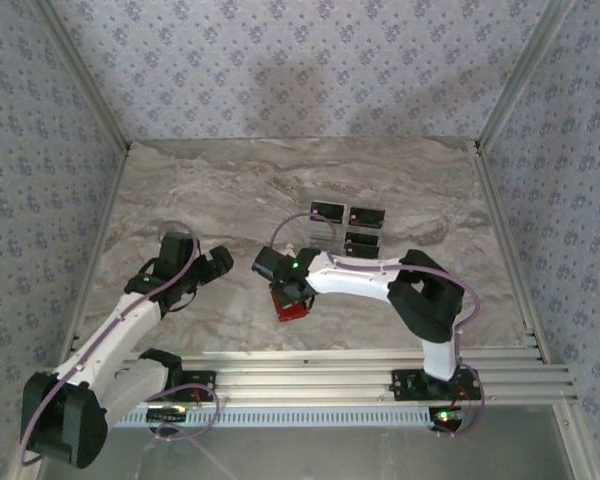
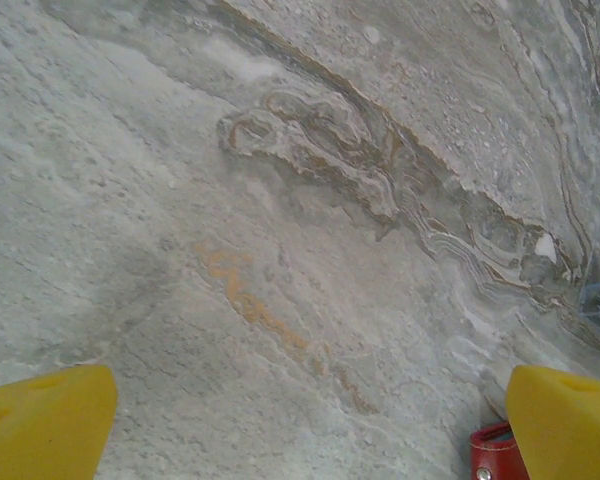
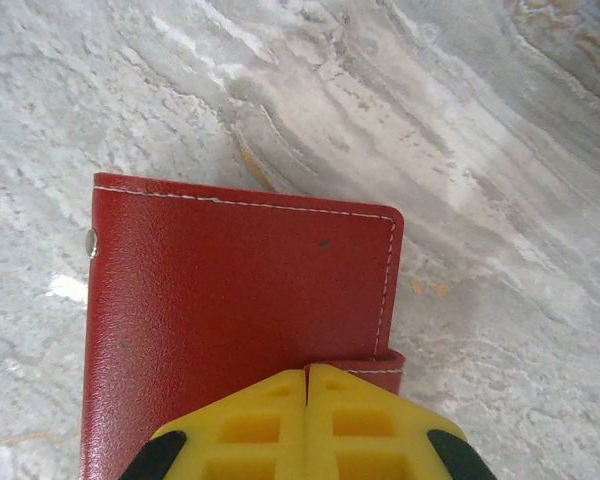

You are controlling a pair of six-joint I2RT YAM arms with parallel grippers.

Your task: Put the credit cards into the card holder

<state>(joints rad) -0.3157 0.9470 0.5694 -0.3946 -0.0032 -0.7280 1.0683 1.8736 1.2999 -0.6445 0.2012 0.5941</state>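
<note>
Showing the scene from above, the overhead view placed the card holder [image 1: 293, 307], a small red wallet, in the near half of the marble-patterned table [image 1: 200, 190]. It lay a little short of the metal rails [image 1: 310, 365] that ran along the table's near edge. The right gripper [image 3: 307, 390] stood directly over the wallet, its yellow fingertips [image 3: 250, 425] clenched tight against each other with only a thin seam between them. They met above the wallet's middle, near where a lower flap [image 3: 378, 364] stuck out under the stitched cover. Whether any layer was pinched between them could not be told. A snap stud [image 3: 90, 241] marked the wallet's left edge, and bare stone surrounded its far and right edges. The credit cards [image 1: 367, 215] lay flat in a small cluster beyond the wallet, on the far right side of it. At least three dark rectangles were distinguishable, separated from the wallet by open table, and their colours were too small to judge. The left gripper [image 2: 300, 430] was fully released, its fingers [image 2: 40, 420] spread wide over bare marble. One red corner of the wallet appeared just inside the right-hand finger. Broad unoccupied surface extended to the far edge and along the left side, bounded by patterned walls [image 1: 40, 150].
</note>
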